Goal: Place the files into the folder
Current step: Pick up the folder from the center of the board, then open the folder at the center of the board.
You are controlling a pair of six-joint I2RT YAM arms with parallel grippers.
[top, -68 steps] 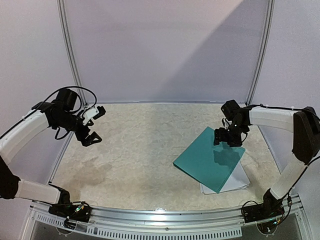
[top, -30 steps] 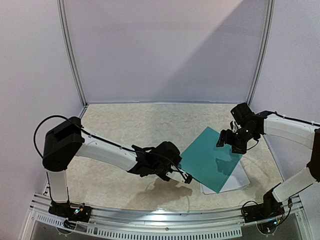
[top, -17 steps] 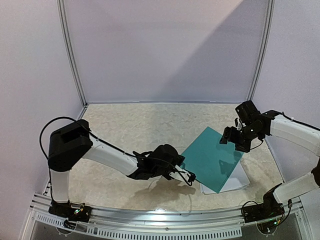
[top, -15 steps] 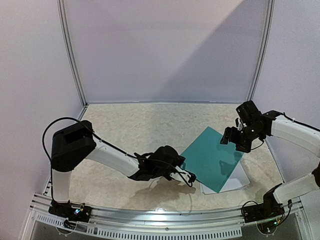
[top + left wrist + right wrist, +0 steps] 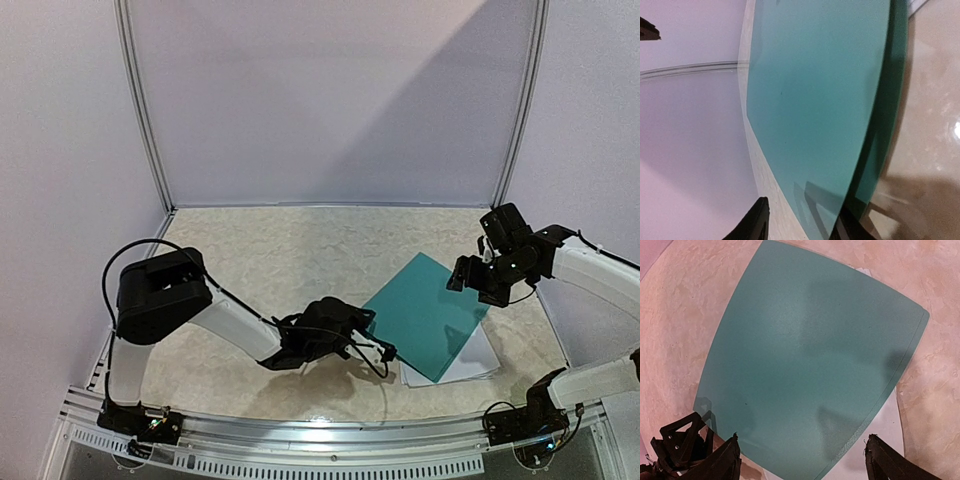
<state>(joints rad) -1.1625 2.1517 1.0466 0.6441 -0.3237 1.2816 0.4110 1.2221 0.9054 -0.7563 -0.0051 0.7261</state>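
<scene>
Teal folder [image 5: 425,315] looks thin, slick, bendy, so pinch its lower-left edge, which part-spread left hand [image 5: 387,352] straddles; right hand [image 5: 472,283] spread wide, empty.

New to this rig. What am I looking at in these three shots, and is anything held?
Two robot arms are bolted at the near edge of a table. The wide shot is from a fixed camera above and behind them; the other two are from a camera on each wrist. On the table lies a teal folder over white files. The left tool has its fingers either side of the folder's cover edge; a firm grip isn't clear. The right tool hangs open above the folder, empty.
</scene>
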